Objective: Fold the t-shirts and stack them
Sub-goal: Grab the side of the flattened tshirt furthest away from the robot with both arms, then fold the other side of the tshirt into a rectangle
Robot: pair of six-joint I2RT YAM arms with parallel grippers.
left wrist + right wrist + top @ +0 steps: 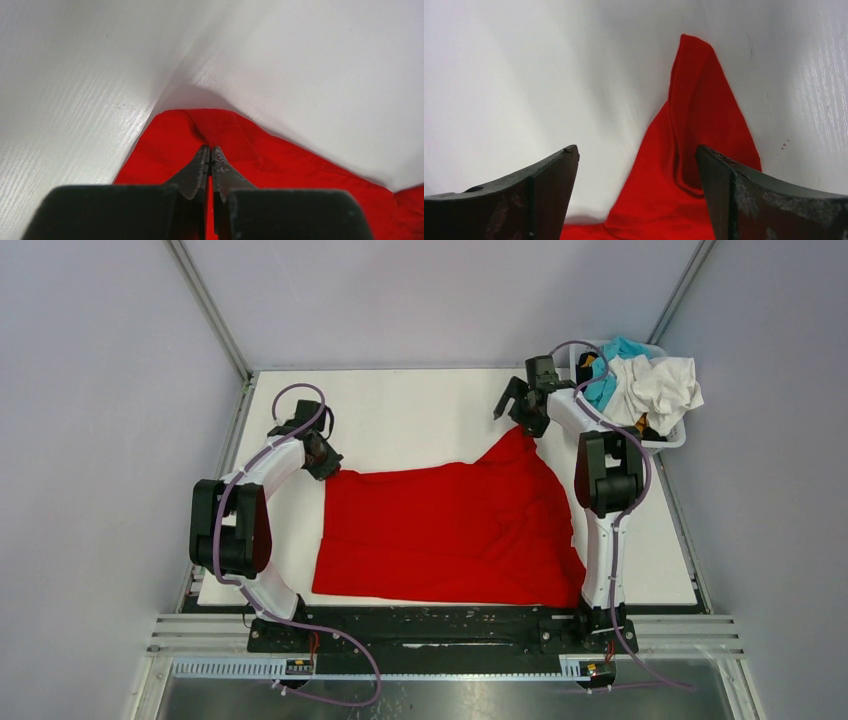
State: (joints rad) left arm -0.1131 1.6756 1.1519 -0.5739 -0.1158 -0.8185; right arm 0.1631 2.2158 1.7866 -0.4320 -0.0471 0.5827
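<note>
The right gripper (636,150), jaws spread and empty, hangs just up-frame of the peaked upper-right corner of the red t-shirt (440,530), which lies flat across mid-table (400,405), its upper-left corner clamped in the left gripper (322,462).

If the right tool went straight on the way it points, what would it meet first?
Probably the pointed corner of the red t-shirt, lying ahead of the open right tool; depth is unclear.
</note>
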